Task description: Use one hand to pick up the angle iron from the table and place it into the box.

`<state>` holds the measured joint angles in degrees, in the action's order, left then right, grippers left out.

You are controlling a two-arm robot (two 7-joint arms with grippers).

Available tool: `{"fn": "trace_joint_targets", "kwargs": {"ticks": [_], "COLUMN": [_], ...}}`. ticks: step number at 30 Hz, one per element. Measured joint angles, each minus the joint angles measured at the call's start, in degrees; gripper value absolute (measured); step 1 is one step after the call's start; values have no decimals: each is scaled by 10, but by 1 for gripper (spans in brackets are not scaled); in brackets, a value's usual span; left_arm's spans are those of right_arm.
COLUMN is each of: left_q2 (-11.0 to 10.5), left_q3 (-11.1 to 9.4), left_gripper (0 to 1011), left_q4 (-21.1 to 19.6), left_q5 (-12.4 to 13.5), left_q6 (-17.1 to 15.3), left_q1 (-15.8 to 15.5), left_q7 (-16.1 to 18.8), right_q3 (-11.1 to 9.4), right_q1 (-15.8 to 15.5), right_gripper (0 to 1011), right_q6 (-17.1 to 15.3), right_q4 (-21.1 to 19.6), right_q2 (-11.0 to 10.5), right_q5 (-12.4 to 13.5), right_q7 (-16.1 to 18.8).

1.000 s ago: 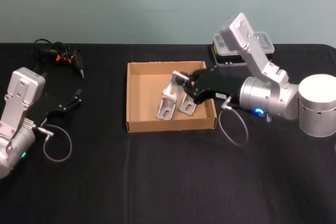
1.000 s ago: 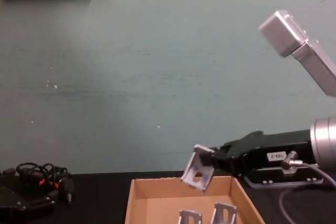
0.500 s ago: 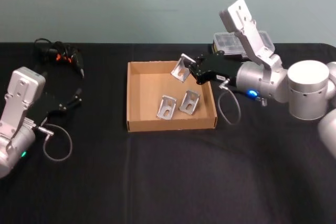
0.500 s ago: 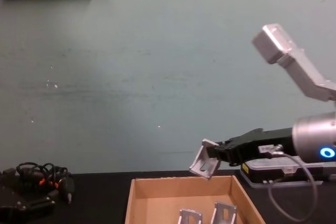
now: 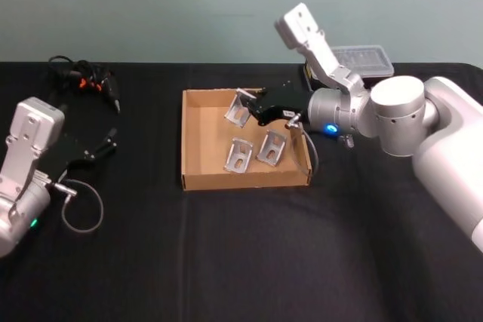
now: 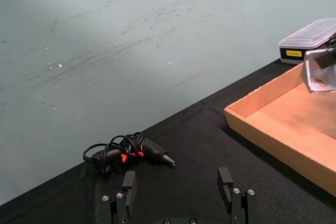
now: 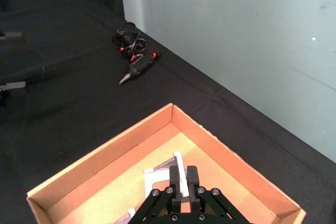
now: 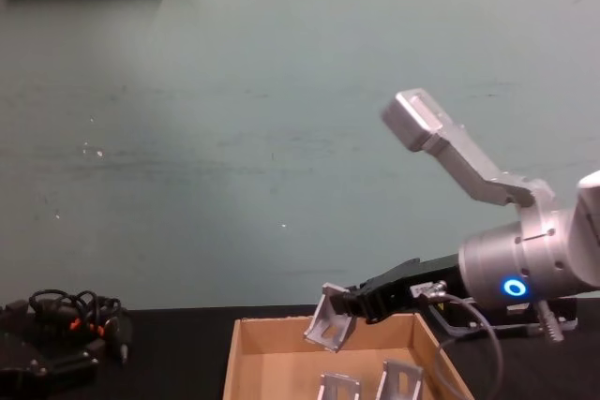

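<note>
Head view, from the left: the left gripper (image 5: 102, 145) sits parked on the black table (image 5: 226, 262) near its left edge, fingers (image 6: 129, 184) apart and holding nothing. Behind it, by the back edge, lies a black tool with a tangled cord (image 5: 87, 81).

At the middle of the table stands the box (image 5: 196, 180), a shallow tan cardboard tray with no lid. Two angle irons (image 5: 255, 150) lie side by side on its floor, toward the front right. A third angle iron (image 5: 238, 108) hangs tilted above the back half of the box, clear of the floor; from the chest view it overlaps the back wall's rim.

The right gripper (image 5: 253, 107) reaches in over the box from the right, its fingers closed on that raised angle iron. The right wrist view shows the fingers pinching one flange of the bracket.

Behind the right arm, beyond the box's back right corner, rests a clear-lidded case (image 5: 362, 59).
</note>
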<state>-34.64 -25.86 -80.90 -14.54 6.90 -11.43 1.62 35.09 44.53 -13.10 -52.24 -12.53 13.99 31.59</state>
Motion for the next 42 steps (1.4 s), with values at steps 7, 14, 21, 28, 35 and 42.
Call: {"fn": "trace_joint_targets", "kwargs": {"ticks": [7, 14, 21, 28, 35, 42], "left_q2": [0, 0, 0, 0, 0, 0], "left_q3": [0, 0, 0, 0, 0, 0], "left_gripper": [1011, 1012, 1011, 1011, 1011, 1011], "left_q4": [0, 0, 0, 0, 0, 0], "left_q5": [0, 0, 0, 0, 0, 0], "left_q6": [0, 0, 0, 0, 0, 0], "left_q1": [0, 0, 0, 0, 0, 0], "left_q7": [0, 0, 0, 0, 0, 0], "right_q3": [4, 3, 4, 4, 0, -3], "right_q1": [23, 35, 45, 49, 47, 45], "right_gripper": [88, 90, 90, 90, 90, 94], "right_q6": [5, 4, 0, -6, -11, -16], "right_q4": [53, 82, 110, 124, 123, 120], "right_q2": [24, 36, 47, 51, 50, 50], "right_q5": [-18, -30, -44, -57, -66, -73], "right_q7": [6, 9, 17, 25, 29, 32]}}
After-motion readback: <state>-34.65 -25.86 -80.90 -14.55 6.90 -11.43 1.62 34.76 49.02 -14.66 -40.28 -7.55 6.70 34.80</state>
